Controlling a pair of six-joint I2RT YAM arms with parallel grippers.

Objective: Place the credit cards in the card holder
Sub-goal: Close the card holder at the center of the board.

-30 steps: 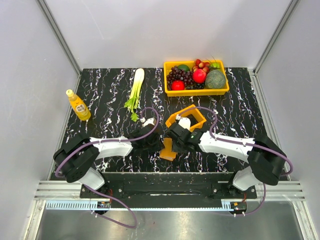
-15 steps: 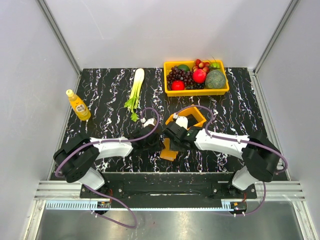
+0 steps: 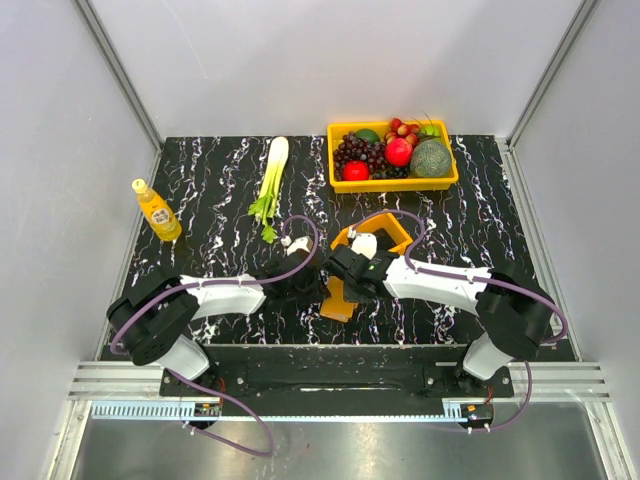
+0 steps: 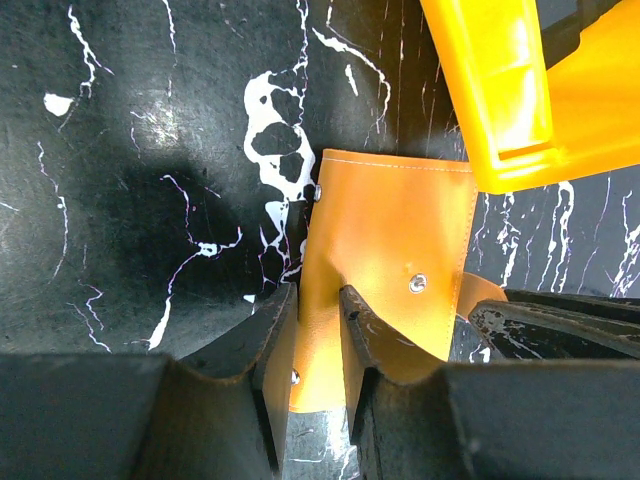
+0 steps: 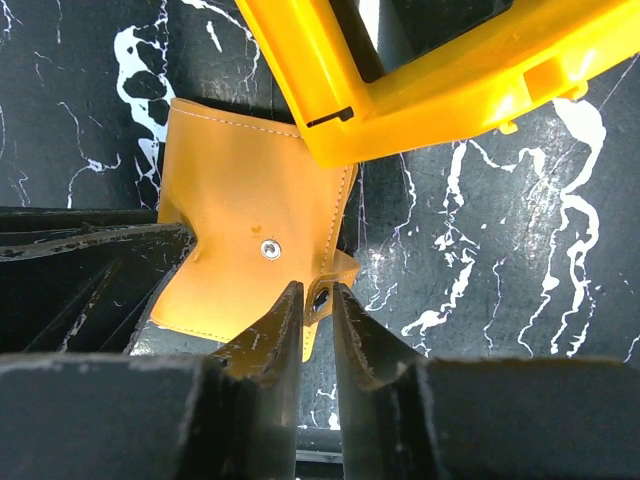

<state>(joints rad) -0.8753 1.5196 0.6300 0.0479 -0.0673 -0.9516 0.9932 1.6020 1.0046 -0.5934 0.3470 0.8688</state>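
At the near middle of the table [image 3: 210, 200], the card holder [image 4: 390, 230] is pinched by both arms. The left gripper [image 4: 318, 300] clamps its 9 o'clock edge, and the right gripper [image 5: 317, 295] clamps a 3 o'clock flap. At 1 o'clock, the orange tray [image 5: 330, 90] meets its far corner.
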